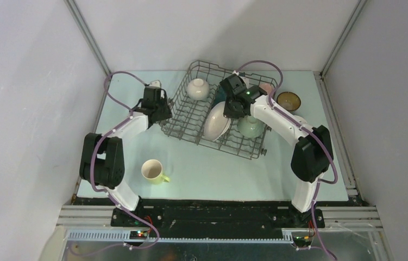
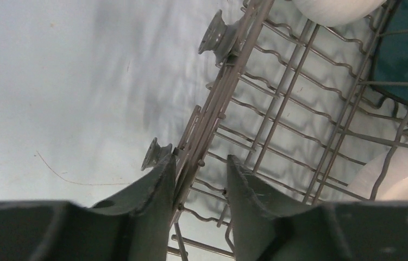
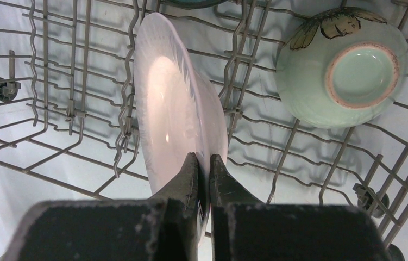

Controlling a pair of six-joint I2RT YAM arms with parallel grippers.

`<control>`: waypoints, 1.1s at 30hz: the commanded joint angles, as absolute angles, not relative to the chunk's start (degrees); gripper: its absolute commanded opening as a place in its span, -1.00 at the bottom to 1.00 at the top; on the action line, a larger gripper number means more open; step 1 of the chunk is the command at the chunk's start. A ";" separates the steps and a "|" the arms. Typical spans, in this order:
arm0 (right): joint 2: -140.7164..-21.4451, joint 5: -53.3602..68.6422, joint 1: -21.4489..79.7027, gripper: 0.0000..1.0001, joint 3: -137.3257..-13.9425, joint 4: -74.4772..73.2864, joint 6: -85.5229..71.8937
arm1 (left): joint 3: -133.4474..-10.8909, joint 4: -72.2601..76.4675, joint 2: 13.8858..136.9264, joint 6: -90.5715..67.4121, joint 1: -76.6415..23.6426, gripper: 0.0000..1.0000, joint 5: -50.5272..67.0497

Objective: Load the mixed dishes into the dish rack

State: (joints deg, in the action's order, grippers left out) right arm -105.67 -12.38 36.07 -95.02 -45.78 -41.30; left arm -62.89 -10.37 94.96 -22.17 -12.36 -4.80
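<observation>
Right gripper is clenched on the near rim of the white round plate, which stands on edge between tines of the dish rack; withdrawal should follow the plate's plane. Left gripper sits parted astride the rack wall. The yellow-green mug on the counter lies nearer the left arm.

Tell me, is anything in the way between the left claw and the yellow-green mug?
Nothing visible: only bare table lies between the left gripper and the yellow-green mug. Its fingers straddle the dish rack side wall, though.
</observation>
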 commanded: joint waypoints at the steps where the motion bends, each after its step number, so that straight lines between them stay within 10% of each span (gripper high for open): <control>1: -105.35 -7.10 36.36 -1.00 -102.19 -46.86 -41.34 | -62.53 -9.64 94.13 -22.97 -12.78 -0.30 -0.63; 11: -106.43 -6.18 35.35 -1.00 -105.67 -50.80 -42.98 | -56.83 -9.56 88.76 -24.38 -17.98 -0.96 -2.05; 33: -114.39 -8.71 39.81 -1.00 -109.88 -49.16 -40.88 | -49.04 -6.01 83.10 -28.16 -24.08 -1.00 -0.85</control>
State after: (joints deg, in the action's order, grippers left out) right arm -110.80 -12.75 35.99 -104.62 -55.68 -39.09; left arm -49.41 -10.26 83.29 -25.45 -21.82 -8.60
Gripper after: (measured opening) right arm 0.051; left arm 0.155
